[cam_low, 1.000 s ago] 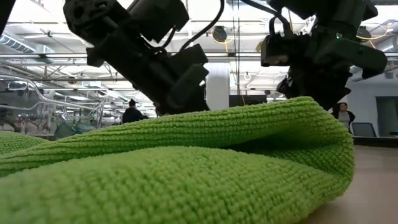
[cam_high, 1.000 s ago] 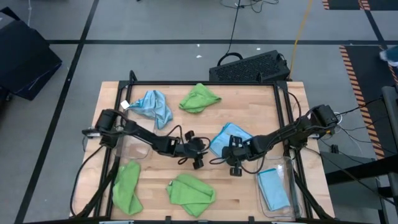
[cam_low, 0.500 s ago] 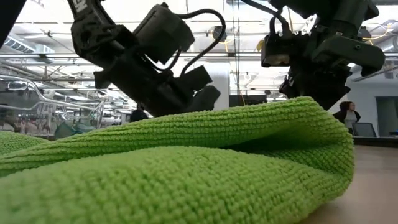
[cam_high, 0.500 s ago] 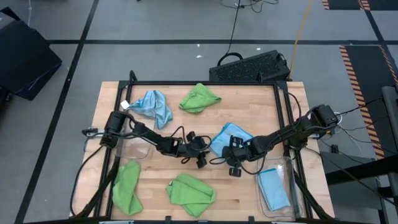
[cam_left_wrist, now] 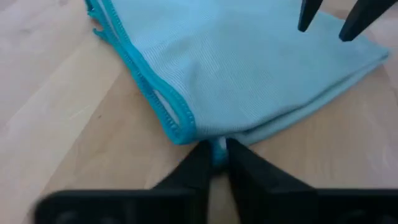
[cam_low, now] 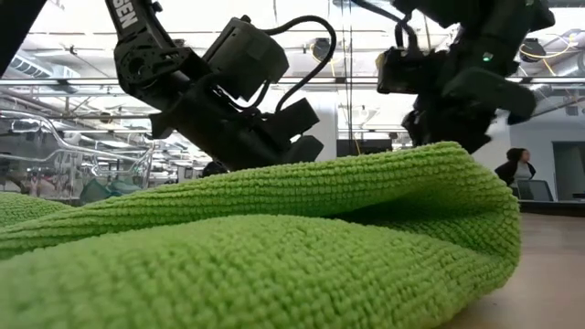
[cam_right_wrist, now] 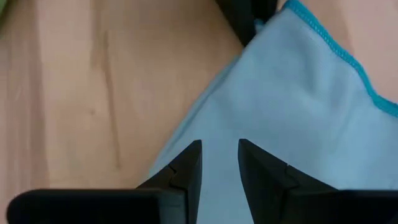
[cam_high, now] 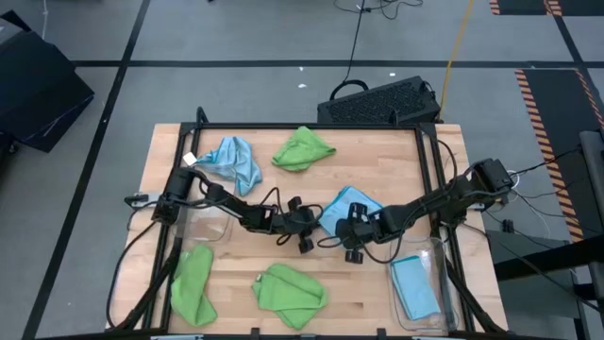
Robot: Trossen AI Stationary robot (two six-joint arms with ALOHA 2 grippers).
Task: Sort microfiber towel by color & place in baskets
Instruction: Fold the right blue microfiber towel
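At mid-table, left tool (cam_left_wrist: 217, 152) seemingly pinches blue towel (cam_left_wrist: 249, 68).

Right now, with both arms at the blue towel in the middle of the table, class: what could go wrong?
1. The left end effector pinches only the hem of the blue towel; it may slip free.
2. The right end effector sits open over the same towel; the arms could collide or tug against each other.

An industrial hall: taped grey floor (cam_high: 236, 85), overhead pipes and ducts (cam_low: 55, 87); wooden bench (cam_high: 377, 151)
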